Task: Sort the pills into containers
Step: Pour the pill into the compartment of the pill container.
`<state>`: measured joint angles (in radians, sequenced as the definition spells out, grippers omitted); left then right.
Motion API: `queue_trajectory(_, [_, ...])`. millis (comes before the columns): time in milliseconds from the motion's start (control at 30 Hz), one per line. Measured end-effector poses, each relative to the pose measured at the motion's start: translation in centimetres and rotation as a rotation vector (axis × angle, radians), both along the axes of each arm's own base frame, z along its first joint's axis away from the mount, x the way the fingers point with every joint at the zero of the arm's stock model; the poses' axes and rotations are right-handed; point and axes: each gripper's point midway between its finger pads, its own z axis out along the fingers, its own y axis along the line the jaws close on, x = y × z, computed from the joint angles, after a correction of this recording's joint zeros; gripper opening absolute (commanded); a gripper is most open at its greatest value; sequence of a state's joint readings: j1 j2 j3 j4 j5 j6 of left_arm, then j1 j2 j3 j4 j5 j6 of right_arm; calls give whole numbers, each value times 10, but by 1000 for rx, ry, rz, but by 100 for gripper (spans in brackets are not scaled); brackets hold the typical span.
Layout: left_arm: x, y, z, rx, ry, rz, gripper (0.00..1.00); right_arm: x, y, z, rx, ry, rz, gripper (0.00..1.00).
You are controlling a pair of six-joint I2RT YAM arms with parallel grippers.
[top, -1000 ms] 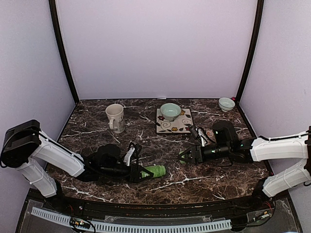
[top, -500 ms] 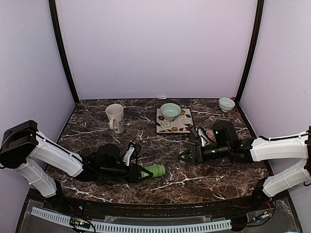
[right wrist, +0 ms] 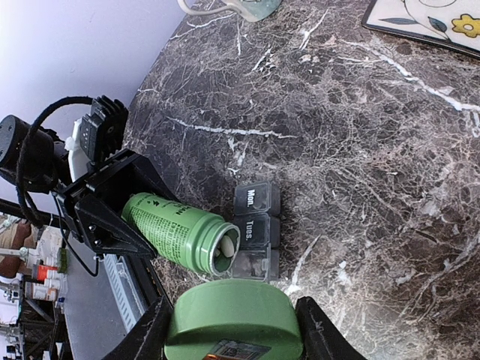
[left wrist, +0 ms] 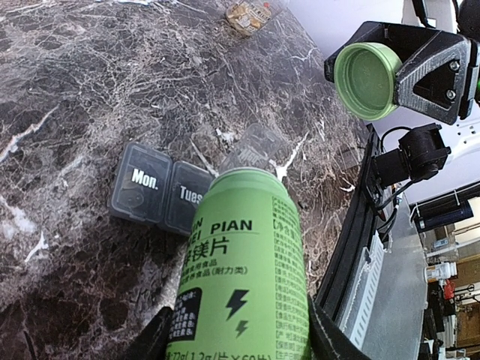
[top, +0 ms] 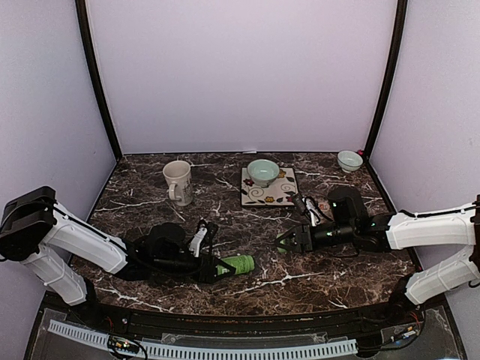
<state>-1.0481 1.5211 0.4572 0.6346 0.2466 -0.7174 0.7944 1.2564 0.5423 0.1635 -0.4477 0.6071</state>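
From above, the left gripper lay low at lower centre, clamped on a green bottle lying on its side. The right gripper sat right of centre, facing it.

In the left wrist view, the bottle filled the bottom centre. Past its mouth, the containers rested on the marble at left centre, "Mon." and "Tues." shut, the third lid raised. At upper right, the right gripper pinched a green cap.

In the right wrist view, the cap sat at the bottom edge and the bottle's open mouth lay just beside the third compartment. A white pill could be made out in the mouth.
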Motion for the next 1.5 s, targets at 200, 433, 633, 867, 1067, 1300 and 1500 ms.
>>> queue_trajectory(200, [0, 0, 0, 3, -2, 1, 0, -1, 1, 0, 0, 0, 2, 37])
queue_trajectory(433, [-2, 2, -4, 27, -3, 3, 0, -1, 1, 0, 0, 0, 4, 37])
queue_trajectory(633, [0, 1, 0, 31, -12, 5, 0, -1, 1, 0, 0, 0, 4, 37])
queue_trajectory(867, [0, 1, 1, 33, -19, 2, 0, -1, 1, 0, 0, 0, 4, 37])
queue_trajectory(1067, [0, 2, -1, 41, -18, 0, 0, -1, 1, 0, 0, 0, 4, 37])
queue_trajectory(1300, [1, 0, 1, 48, -20, -2, 0, -1, 1, 0, 0, 0, 4, 38])
queue_trajectory(1500, [1, -1, 2, 56, -23, -6, 0, -1, 1, 0, 0, 0, 4, 37])
